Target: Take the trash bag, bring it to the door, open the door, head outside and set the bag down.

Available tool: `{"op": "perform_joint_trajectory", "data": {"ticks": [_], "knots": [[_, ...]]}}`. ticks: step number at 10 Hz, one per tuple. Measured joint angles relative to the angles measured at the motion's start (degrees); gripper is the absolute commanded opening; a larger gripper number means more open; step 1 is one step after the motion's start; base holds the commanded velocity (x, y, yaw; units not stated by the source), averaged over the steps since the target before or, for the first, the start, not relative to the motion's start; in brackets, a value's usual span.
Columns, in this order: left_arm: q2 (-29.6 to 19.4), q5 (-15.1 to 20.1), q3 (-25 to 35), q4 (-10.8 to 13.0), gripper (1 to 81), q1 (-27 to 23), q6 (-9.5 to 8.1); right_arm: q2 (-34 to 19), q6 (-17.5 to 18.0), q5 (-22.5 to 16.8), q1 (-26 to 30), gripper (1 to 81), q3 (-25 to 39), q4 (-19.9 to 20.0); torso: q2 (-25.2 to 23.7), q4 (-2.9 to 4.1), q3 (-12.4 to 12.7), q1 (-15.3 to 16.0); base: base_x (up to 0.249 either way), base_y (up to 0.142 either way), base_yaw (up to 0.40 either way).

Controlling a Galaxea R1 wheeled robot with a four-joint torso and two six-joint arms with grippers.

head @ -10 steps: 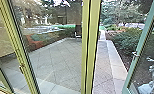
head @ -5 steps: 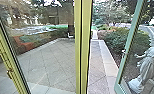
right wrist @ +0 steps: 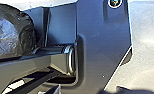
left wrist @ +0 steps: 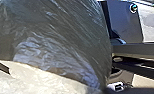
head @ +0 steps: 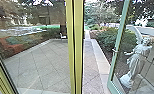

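Left wrist view: trash bag (left wrist: 58, 32) near left tool; cannot tell if either tool clenched.

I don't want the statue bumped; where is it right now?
The pale statue is at the right of the head view, in the glass of the green-framed door, right of the bush.

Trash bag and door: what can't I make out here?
Contents of the trash bag: left wrist view, hidden by its own plastic.
The bag's full outline: right wrist view, partly behind the jointed bar and cut off by the picture's edge.
Top of the green-framed door: head view, cut off by the upper edge.
Workings of its handle: head view, too small.
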Motion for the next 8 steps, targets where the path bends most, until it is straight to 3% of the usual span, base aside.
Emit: {"op": "perform_joint_trajectory", "data": {"ticks": [2,8], "knots": [[-0.02,0.11,0.00,0.00,1.0,0.02,0.01,0.01,0.00,0.06,0.00,81.1,0.00,0.00,0.00,0.00,0.00,0.00,0.000,0.000,-0.132],[-0.02,-0.05,0.00,-0.02,1.0,0.02,0.01,0.50,-0.61,-0.02,0.00,81.1,0.00,-0.76,0.00,0.00,0.00,0.00,0.000,0.000,0.000]]}}
